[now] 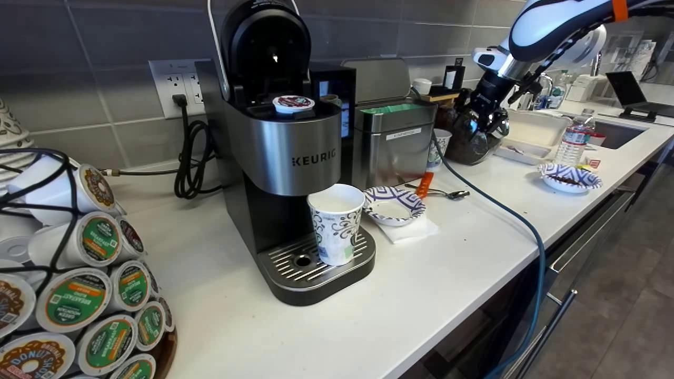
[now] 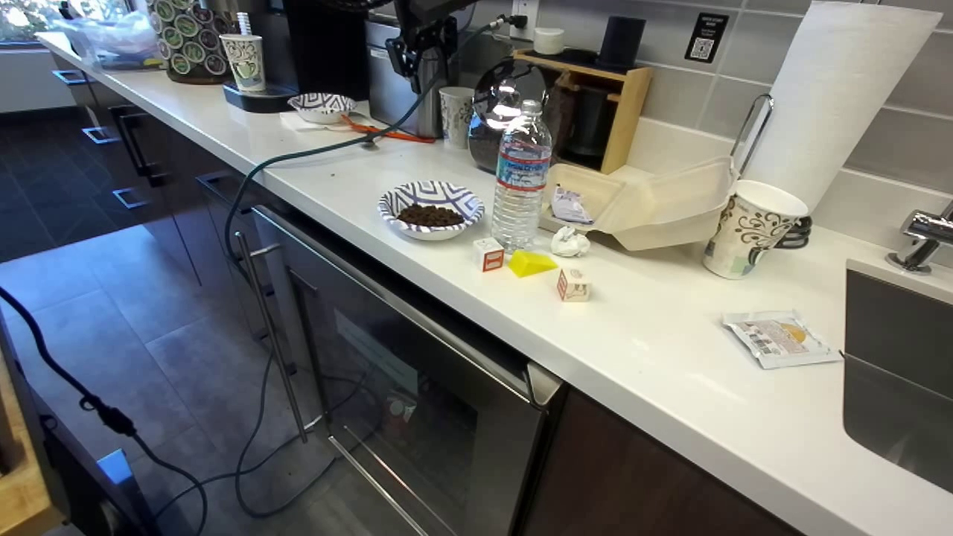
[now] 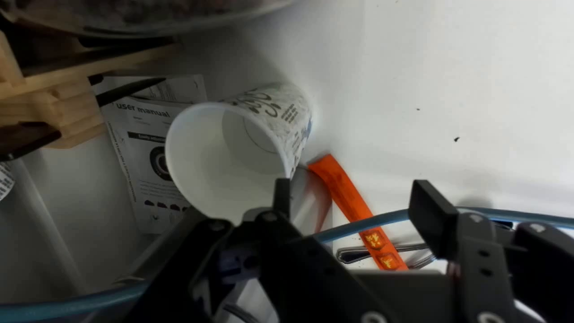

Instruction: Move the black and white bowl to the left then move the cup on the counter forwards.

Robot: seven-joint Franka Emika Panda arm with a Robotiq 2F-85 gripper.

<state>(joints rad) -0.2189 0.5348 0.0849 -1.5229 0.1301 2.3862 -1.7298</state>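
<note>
In both exterior views, the cup (image 2: 456,115) stands on the counter (image 2: 648,357) between bin (image 2: 391,97) and jar (image 2: 491,112).

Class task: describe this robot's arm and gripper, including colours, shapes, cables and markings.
The arm is white and black, smoothly rounded, with an orange band, black cabling and a silvery collar. The gripper is black, with blocky fingertips and round screw heads.

White bowls (image 2: 432,195) have blue lines, cups (image 2: 752,231) dark scrolls.
</note>
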